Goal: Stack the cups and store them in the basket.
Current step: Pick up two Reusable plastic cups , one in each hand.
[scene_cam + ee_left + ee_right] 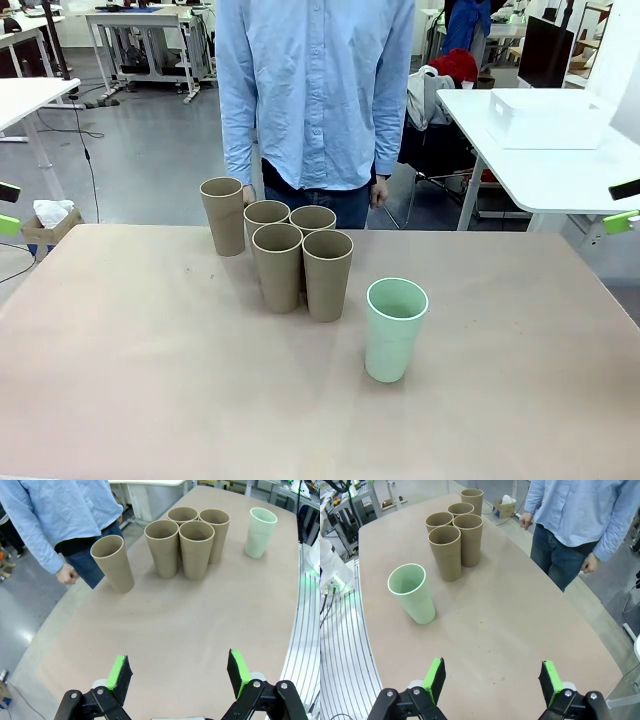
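table [150,400]: big, brown and flat. All six cups stand on it.
person [315,90]: stands at the far side in a light blue shirt. The arms hang down and the hands touch nothing.
basket [548,118]: a white bin on a white side table, behind and to the right. It is well apart from the cups and from both grippers.
four brown cups [278,270]: stand upright, mouths up, packed close in a bunch near the far side of the table.
lone brown cup [223,215]: stands upright by itself, just left of the bunch, right in front of the person.
green cup [395,330]: stands upright by itself, to the right of the bunch and closer to the robot.
left gripper [179,672]: hangs over bare table. Its two green fingers are spread wide with nothing between them. All the cups are well ahead of it. The lone brown cup [114,562] is the closest and the green cup [260,525] is the farthest.
right gripper [492,680]: hangs over bare table too. Its fingers are spread wide and hold nothing. The green cup [412,594] is the closest, ahead of its fingers. The brown cups stand farther back.
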Controlling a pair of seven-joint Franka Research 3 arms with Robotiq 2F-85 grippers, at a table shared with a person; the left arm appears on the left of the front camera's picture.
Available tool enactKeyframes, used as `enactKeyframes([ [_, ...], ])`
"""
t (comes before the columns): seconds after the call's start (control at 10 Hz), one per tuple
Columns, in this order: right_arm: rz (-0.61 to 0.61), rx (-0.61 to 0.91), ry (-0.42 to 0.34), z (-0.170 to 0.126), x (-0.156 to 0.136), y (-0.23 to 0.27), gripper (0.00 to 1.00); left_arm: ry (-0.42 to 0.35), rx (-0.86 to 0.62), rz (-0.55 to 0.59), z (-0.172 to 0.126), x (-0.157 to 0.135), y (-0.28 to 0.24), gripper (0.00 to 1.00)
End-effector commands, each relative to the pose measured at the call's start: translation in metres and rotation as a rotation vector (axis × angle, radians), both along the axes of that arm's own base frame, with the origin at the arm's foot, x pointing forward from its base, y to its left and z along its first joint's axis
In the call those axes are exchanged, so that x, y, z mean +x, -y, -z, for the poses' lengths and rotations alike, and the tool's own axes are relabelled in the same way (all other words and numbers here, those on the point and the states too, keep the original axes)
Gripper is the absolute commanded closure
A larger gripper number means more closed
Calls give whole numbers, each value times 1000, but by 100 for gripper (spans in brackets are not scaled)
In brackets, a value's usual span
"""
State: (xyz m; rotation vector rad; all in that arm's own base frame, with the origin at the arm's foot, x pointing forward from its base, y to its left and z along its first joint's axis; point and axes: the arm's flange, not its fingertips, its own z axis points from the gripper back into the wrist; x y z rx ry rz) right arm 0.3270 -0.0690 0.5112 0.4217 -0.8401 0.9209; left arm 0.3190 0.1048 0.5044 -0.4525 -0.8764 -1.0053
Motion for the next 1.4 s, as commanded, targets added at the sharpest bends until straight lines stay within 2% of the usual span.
enactKeyframes([
  [0.0, -13, 14, 14, 0, 1, 1, 0, 11, -2, 9, -1, 0, -1, 0],
  [1.3, -13, 14, 14, 0, 1, 1, 0, 11, -2, 9, -1, 0, -1, 0],
])
